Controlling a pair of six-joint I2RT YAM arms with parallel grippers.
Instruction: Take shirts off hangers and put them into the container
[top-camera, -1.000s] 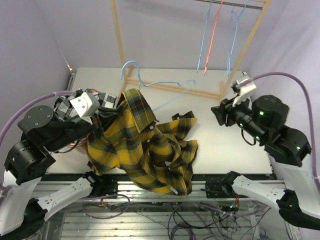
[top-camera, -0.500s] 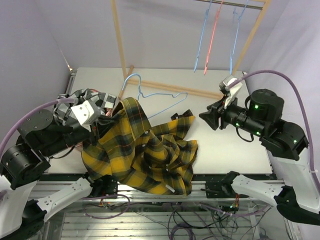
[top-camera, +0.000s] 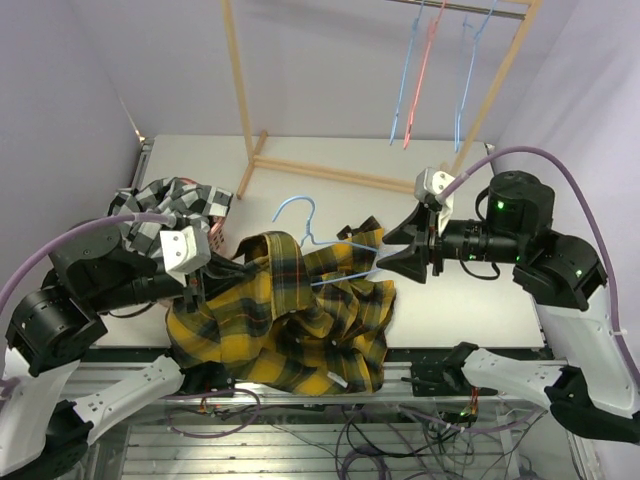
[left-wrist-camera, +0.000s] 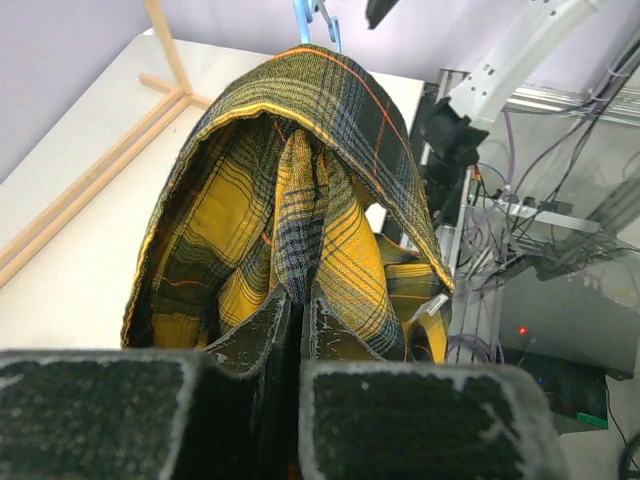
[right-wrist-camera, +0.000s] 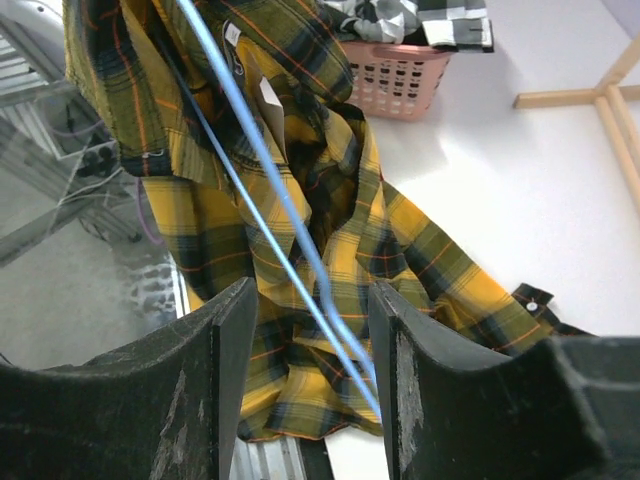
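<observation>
The yellow-and-black plaid shirt (top-camera: 290, 320) lies bunched at the table's near edge. My left gripper (left-wrist-camera: 297, 300) is shut on a fold of it and holds that fold up. A light blue hanger (top-camera: 297, 199) lies partly in the shirt, its hook pointing to the back. My right gripper (top-camera: 378, 262) is open, and the hanger's wire (right-wrist-camera: 235, 100) runs between its fingers. The black-and-white checked shirt (top-camera: 170, 205) lies in the salmon-pink container (right-wrist-camera: 395, 75) at the left. Three more hangers (top-camera: 428, 70) hang from the rack rail at the back.
The light wooden rack frame (top-camera: 330, 172) stands across the back of the table, with one upright (top-camera: 237, 70) left of centre. The shirt's hem hangs over the table's near edge above the cables and metal frame (top-camera: 300, 400).
My left arm has pulled the plaid shirt toward the near side, dragging the blue hanger forward. My right gripper has swung left and down to the hanger wire, its jaws widening.
</observation>
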